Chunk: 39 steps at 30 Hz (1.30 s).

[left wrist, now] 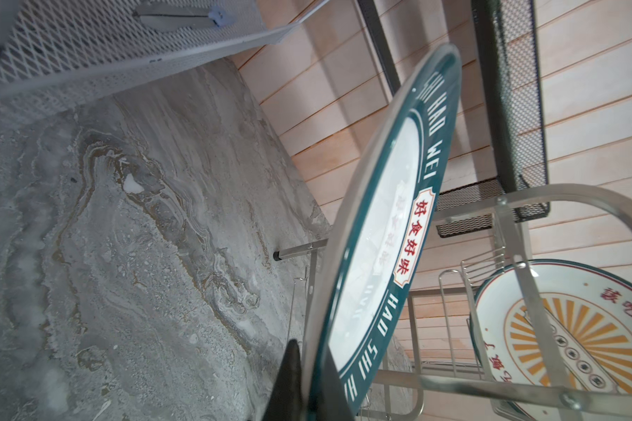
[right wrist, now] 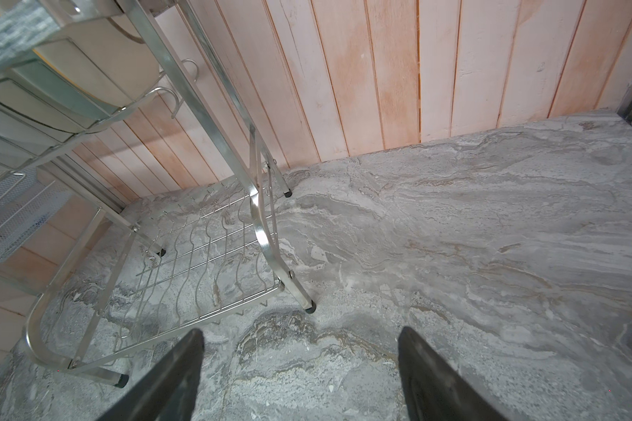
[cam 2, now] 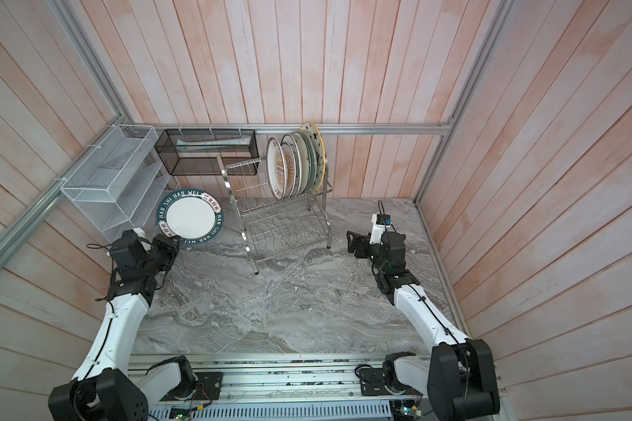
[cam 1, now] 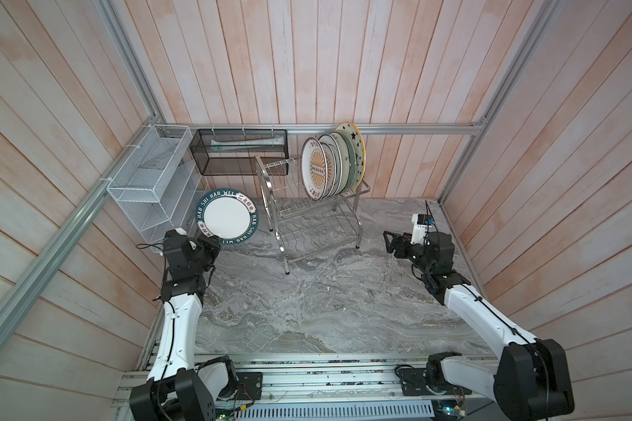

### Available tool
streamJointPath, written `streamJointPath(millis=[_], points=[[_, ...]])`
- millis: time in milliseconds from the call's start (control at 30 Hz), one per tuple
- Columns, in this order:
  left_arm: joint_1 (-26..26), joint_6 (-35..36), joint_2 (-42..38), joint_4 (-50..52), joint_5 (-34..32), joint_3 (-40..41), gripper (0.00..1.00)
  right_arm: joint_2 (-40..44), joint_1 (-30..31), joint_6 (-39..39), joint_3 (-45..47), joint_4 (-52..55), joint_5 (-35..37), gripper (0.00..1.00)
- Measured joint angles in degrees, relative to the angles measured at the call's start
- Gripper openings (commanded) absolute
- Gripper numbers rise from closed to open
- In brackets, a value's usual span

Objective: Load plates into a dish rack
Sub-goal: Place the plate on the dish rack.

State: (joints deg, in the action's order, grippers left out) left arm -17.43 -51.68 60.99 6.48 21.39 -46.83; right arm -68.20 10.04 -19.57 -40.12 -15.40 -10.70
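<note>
Two arms of one build are seen in both top views. The left arm (cam 1: 187, 320) and the right arm (cam 1: 489, 320) are made of white moulded shells joined by black, boxy joint housings. A thin black cable (cam 1: 171, 335) is run along each white shell and tied down with black clips. The shoulder housing (cam 1: 197, 401) of the left arm is pierced by rows of small holes. A white block (cam 1: 418, 227) topped by a small black and blue module is carried on the right wrist. The left gripper (cam 1: 212, 238) and the right gripper (cam 1: 388, 240) are black throughout. In the right wrist view the fingers (right wrist: 168, 379) are shown as dark, matte wedges, tapered to blunt tips.
</note>
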Motion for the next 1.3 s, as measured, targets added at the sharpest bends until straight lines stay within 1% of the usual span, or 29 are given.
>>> streamJointPath(millis=[167,367,533,733,1033,1167,1300], points=[[-1.2,0.1,-1.8,1.5,3.7,-5.6,0.00,0.0,0.1,-0.2,-0.9,0.1,-0.7,0.83],[-1.8,0.3,-1.9,1.7,10.5,-12.0,0.00,-0.1,0.7,-0.2,-1.9,0.3,-1.0,0.83],[-2.0,0.0,-1.7,1.4,16.3,-13.6,0.00,-0.7,1.1,-0.2,-2.6,0.5,-1.0,0.83],[-2.1,-1.5,-0.6,-1.8,23.6,-14.5,0.00,-1.5,1.9,-0.2,-3.3,0.6,-1.0,0.83],[-2.0,-2.1,-0.6,-4.3,31.0,-16.5,0.00,-1.9,2.7,-0.1,-4.3,0.9,-1.1,0.83],[-0.6,-0.9,-0.7,-3.8,32.5,-16.5,0.00,-1.8,2.7,0.3,-5.3,1.1,-1.8,0.83],[5.1,3.1,-0.7,-0.8,32.3,-16.5,0.00,-0.7,2.7,0.6,-6.2,1.0,-4.3,0.83]])
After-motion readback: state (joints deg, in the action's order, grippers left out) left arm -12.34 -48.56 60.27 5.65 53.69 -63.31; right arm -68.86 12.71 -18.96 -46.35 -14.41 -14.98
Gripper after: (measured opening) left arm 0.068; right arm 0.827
